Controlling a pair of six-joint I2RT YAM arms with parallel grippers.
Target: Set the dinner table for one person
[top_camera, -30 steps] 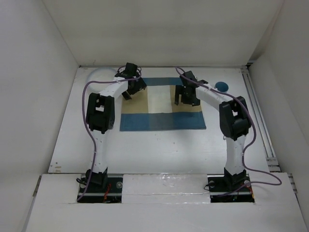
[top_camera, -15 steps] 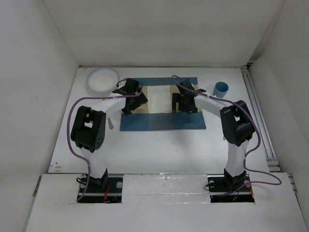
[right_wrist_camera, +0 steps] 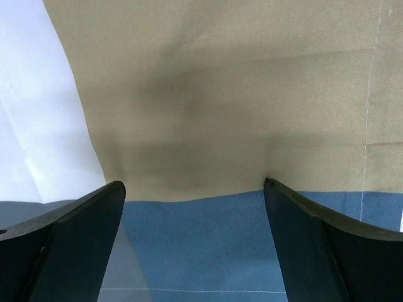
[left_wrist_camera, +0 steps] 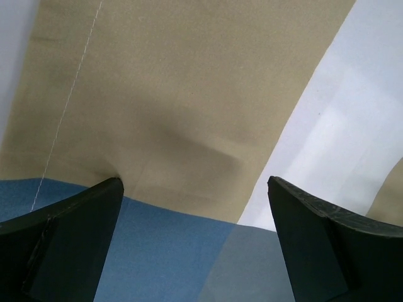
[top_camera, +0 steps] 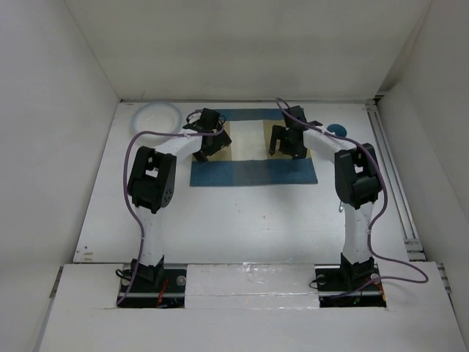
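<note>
The blue-and-tan placemat (top_camera: 253, 173) lies flat on the white dinner table (top_camera: 242, 224), towards the far side. My left gripper (top_camera: 209, 144) is open, its fingertips down on the mat's left tan panel (left_wrist_camera: 176, 94), nothing between the jaws. My right gripper (top_camera: 286, 143) is open too, its fingertips on the right tan panel (right_wrist_camera: 220, 94). The left wrist view shows the left gripper (left_wrist_camera: 195, 242) over tan, blue and white cloth. The right wrist view shows the right gripper (right_wrist_camera: 195, 242) over tan and blue cloth.
A white plate (top_camera: 156, 117) sits at the far left, just left of the mat. A blue cup (top_camera: 338, 130) stands at the far right, partly hidden by the right arm. White walls enclose the table on three sides.
The placemat has slid away from the arm bases and slightly right, with both open grippers resting on it. Both arms have stretched further out.
</note>
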